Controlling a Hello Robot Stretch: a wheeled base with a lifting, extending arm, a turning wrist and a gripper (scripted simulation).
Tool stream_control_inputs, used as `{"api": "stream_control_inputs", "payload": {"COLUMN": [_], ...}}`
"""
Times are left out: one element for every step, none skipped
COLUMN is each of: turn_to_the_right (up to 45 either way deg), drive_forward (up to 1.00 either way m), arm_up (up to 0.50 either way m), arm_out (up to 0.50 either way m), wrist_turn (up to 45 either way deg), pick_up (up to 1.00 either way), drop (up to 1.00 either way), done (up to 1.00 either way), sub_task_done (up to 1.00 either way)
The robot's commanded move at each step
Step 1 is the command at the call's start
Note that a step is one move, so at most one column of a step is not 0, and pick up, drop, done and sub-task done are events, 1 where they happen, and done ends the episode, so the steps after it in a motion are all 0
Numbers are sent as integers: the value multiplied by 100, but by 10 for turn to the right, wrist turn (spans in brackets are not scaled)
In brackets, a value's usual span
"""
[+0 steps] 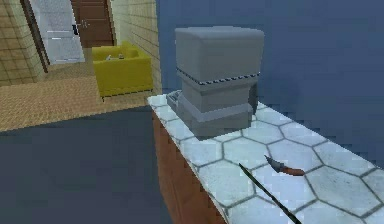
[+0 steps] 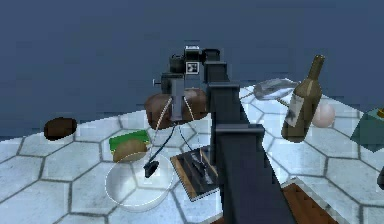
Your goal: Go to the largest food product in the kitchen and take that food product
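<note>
A brown round loaf-like lump point(image 2: 156, 108) lies on the hex-tiled counter point(image 2: 60, 175), partly hidden behind the gripper's dark body. The arm rises from the arm side view's bottom edge. My gripper point(image 2: 152, 164) reaches down and left from the white marker squares, its thin fingers ending near a green and tan food item point(image 2: 130, 149) and a clear glass bowl point(image 2: 135, 186). With these things on the counter at and behind the fingers, I cannot tell whether the gripper holds anything.
A small dark round thing point(image 2: 60, 128) sits at the counter's left. A brown bottle point(image 2: 303, 100), a pale ball point(image 2: 324, 115) and a glass dish point(image 2: 275, 88) stand right of the arm. In the forward view are a grey machine point(image 1: 218, 75), a knife point(image 1: 283, 170) and a yellow armchair point(image 1: 122, 70).
</note>
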Motion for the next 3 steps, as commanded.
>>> {"api": "stream_control_inputs", "payload": {"turn_to_the_right": [0,0,0], "drive_forward": [0,0,0], "arm_up": [0,0,0], "arm_out": [0,0,0], "wrist_turn": [450,450,450], "pick_up": [0,0,0], "drop": [0,0,0], "done": [0,0,0], "sub_task_done": [0,0,0]}}
